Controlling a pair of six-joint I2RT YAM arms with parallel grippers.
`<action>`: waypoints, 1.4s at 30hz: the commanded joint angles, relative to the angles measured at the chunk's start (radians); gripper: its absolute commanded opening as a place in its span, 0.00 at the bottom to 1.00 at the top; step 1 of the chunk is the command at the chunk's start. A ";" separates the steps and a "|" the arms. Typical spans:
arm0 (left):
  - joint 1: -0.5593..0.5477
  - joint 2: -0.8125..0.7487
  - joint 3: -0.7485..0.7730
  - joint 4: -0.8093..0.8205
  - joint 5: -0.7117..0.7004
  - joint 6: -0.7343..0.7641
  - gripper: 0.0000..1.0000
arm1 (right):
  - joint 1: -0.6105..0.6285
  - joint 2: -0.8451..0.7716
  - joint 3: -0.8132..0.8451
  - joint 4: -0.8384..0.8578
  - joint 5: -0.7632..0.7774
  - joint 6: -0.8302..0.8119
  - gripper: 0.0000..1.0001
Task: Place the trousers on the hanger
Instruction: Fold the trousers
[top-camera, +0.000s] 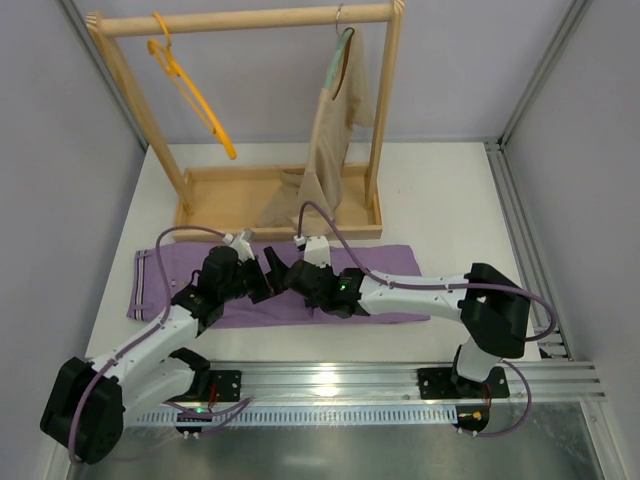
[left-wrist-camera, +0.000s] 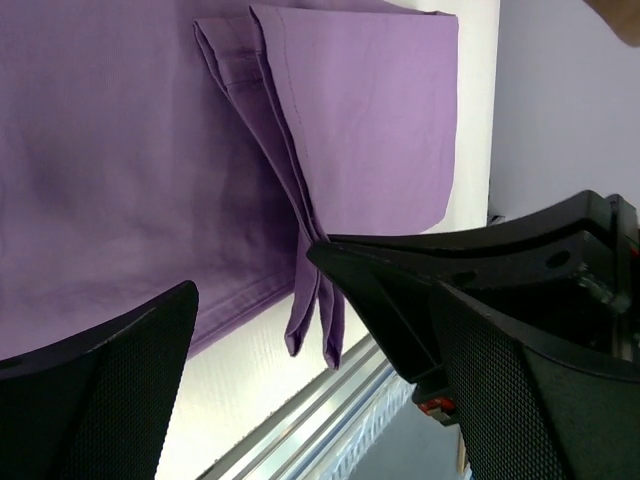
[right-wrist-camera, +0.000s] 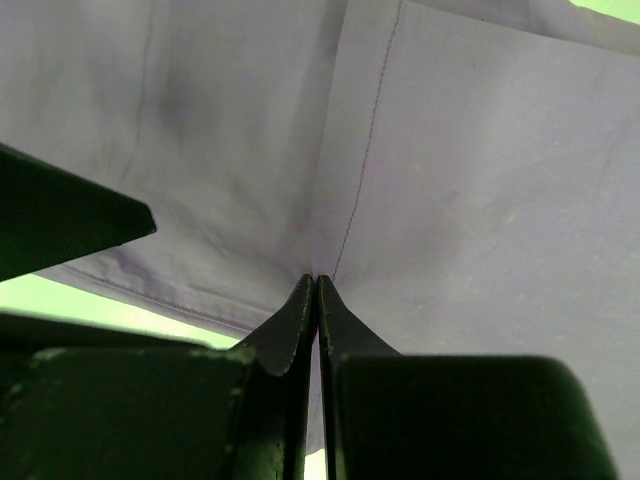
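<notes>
The lilac trousers (top-camera: 385, 262) lie flat across the table in front of the rack. My right gripper (top-camera: 287, 272) is over their middle, shut on a pinched-up fold of the cloth (right-wrist-camera: 317, 280). In the left wrist view that fold (left-wrist-camera: 300, 210) rises to the right gripper's black fingertips (left-wrist-camera: 330, 262). My left gripper (top-camera: 262, 276) hovers just left of it, open, its two mesh-padded fingers (left-wrist-camera: 110, 380) on either side of the fold with nothing gripped. The orange-yellow hanger (top-camera: 190, 95) hangs at the left end of the rack's top bar.
The wooden rack (top-camera: 240, 20) stands at the back with its tray base (top-camera: 215, 200) just behind the trousers. A beige garment (top-camera: 335, 130) on a grey-green hanger hangs at its right. A metal rail (top-camera: 400, 378) runs along the near edge. Grey walls close both sides.
</notes>
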 joint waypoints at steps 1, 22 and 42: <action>0.005 0.054 -0.021 0.228 0.059 -0.044 0.98 | 0.010 -0.059 -0.019 0.082 -0.006 0.025 0.04; -0.038 0.419 -0.050 0.596 0.075 -0.168 0.84 | 0.010 -0.030 -0.048 0.145 -0.011 0.065 0.04; -0.092 0.467 0.066 0.346 0.039 -0.135 0.00 | 0.012 -0.089 -0.059 0.132 -0.098 0.043 0.43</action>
